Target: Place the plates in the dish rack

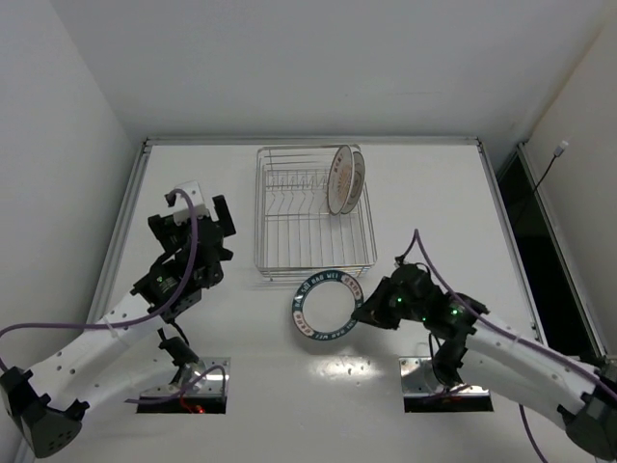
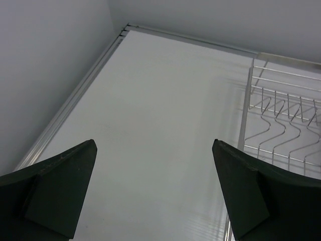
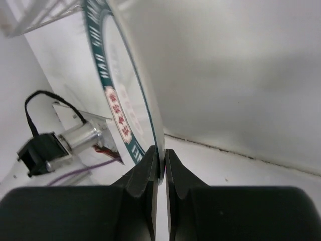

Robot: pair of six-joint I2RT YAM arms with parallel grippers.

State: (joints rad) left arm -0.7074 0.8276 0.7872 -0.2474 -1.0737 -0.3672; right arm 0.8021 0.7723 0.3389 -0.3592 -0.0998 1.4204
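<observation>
The right gripper (image 3: 159, 163) has its jaws pinched almost together on the rim of the teal plate (image 3: 118, 100). In the wrist view the plate is seen nearly edge-on, running from the jaws up to the upper left of the frame. From above, the right gripper (image 1: 370, 307) holds the plate's right edge, and the teal plate (image 1: 326, 307) sits at lower centre, just below the near wall of the rack (image 1: 289, 270). Whether it is already clear of the table (image 1: 434, 193) I cannot tell.

The coming move turns on one thing: the rack lies straight up-frame from the jaws, very near. Two plates (image 1: 341, 179) stand on edge in its upper right corner, their faces turned left and right. The prongs (image 1: 292, 185) to the left of them look free. So the teal plate likely needs tipping onto its edge, faces turned as theirs are, lifting over the near wall and lowering left of the pair. The risks I see are the rim catching that wall or knocking the standing plates.

The left gripper (image 2: 154, 145) is spread wide with nothing between its fingers. It hangs over bare table at the rack's left side (image 1: 214, 224), near it but apart, and farther from the plate than the right arm. There is open room left and right of the rack.
</observation>
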